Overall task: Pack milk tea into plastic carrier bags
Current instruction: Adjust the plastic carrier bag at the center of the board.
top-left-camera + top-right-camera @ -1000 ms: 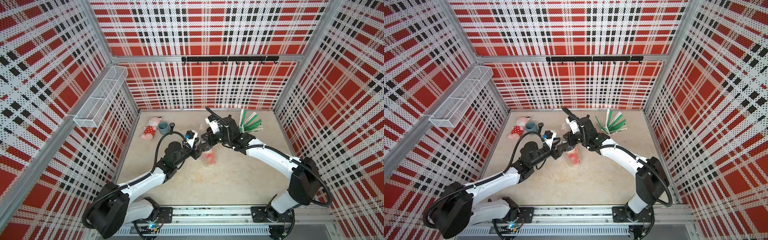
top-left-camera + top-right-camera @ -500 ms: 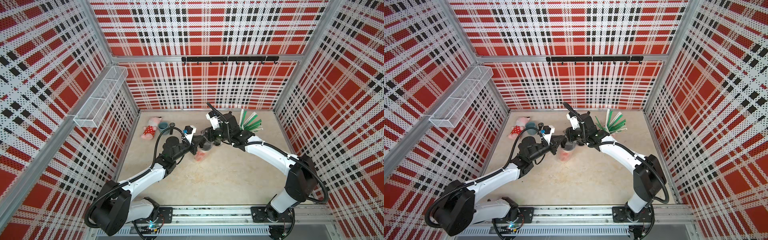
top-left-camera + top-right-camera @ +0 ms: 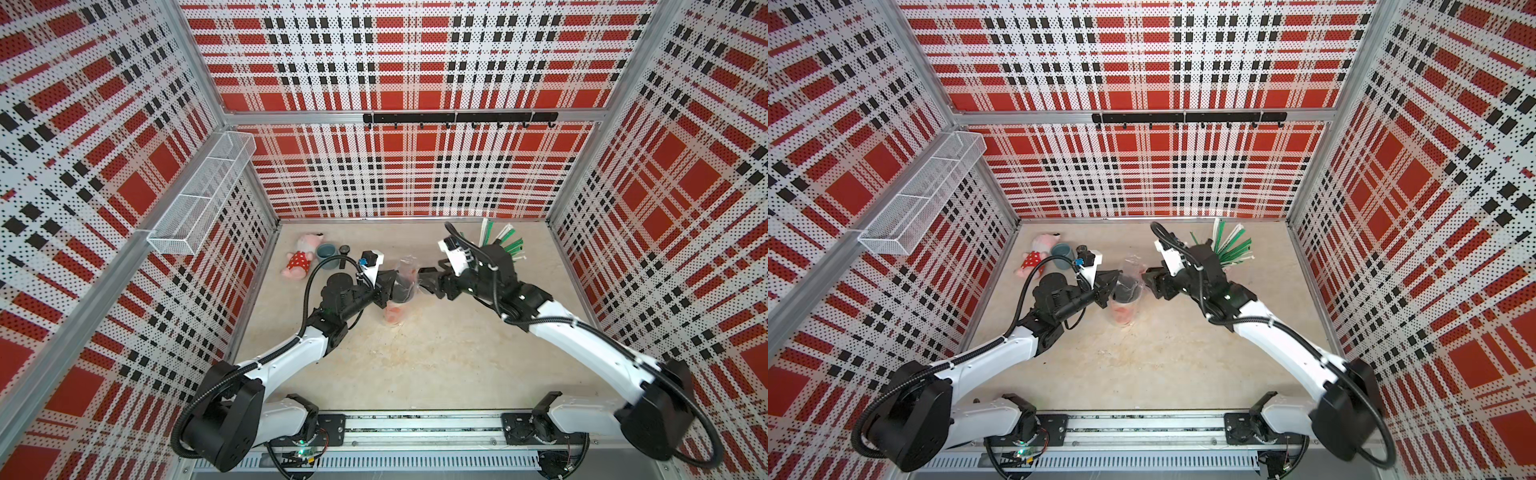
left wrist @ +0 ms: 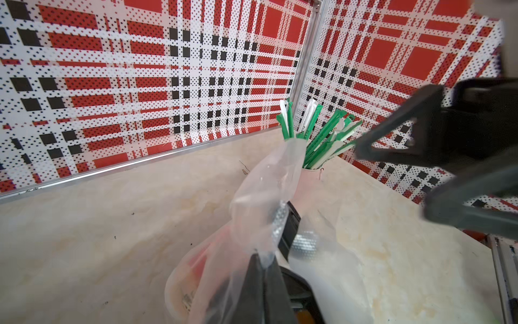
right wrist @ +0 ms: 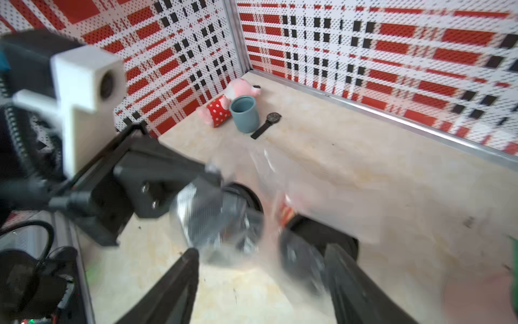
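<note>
- my left pincer (image 4: 262,269): shut tight, with a thin fold of the carrier bag (image 4: 269,174) pinched at the tips, up by the bag's top.
- my right pincer (image 5: 262,249): jaws wide, gripping nothing. Loose film lies between them, blurred there.
- Risk 1: the bag is held on one side only. If I lift now, I'd expect the mouth to sag on the right and the cup to lean and slide out.
- Risk 2: the film looks thin and slick. A pinch this small could slip or tear under load.
- Risk 3: closing the right jaws blind could catch the lid (image 3: 402,293) instead of film and topple the cup.
- milk tea cup (image 3: 394,313): mid-table, slightly left of centre, between both pincers and inside the bag. The red print shows pale through the crinkled film, and the black dome lid is on. I can't tell whether it's upright or leaning.
- More than one cup is in view.
</note>
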`<state>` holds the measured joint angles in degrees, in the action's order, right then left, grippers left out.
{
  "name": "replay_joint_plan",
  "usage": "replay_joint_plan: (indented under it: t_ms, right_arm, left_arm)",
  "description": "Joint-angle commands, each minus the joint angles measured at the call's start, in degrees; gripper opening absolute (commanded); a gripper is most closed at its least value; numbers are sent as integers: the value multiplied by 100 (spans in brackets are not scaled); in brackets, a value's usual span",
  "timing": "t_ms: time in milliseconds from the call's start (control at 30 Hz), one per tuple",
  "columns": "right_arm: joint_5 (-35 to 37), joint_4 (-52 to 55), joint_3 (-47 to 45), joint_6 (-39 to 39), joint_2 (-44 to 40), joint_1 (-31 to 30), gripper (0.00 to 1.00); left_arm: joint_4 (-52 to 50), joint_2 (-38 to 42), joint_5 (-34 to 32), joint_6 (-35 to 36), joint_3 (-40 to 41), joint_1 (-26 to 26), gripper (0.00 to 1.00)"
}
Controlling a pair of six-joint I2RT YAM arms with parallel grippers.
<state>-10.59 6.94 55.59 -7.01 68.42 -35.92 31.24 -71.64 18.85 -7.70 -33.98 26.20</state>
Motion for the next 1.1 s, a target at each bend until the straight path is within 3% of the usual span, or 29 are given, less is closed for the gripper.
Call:
replay_joint_plan:
  t_ms: [0,133,233,467,600,733,1033,1067]
  right_arm:
    - [362,-870,-760,1333,-615,120,80]
    - [88,-1235,-1529,2893,-863,115,84]
    - [240,-1754,-1892,3393,-699,120,86]
    - [617,-2242,-1544,3439,427,121,83]
    - [600,-2746,-1545,3251,664,121,81]
    - [340,-2790,-1342,3063,903,121,72]
    - [308,-2115,-899,2995,1222,121,33]
    - [265,-1990,-853,3007,1235,121,33]
  left_arm:
    - [72,105,-75,-99,80,-131,0]
    - [153,77,-34,-151,110,-177,0]
    - [168,62,-39,-164,111,-198,0]
    - [180,55,-40,-177,137,-231,0]
    - [180,46,-25,-180,137,-238,0]
    - [185,31,-22,-162,128,-247,0]
    - [181,25,-13,-170,128,-298,0]
    - [181,31,-14,-170,128,-304,0]
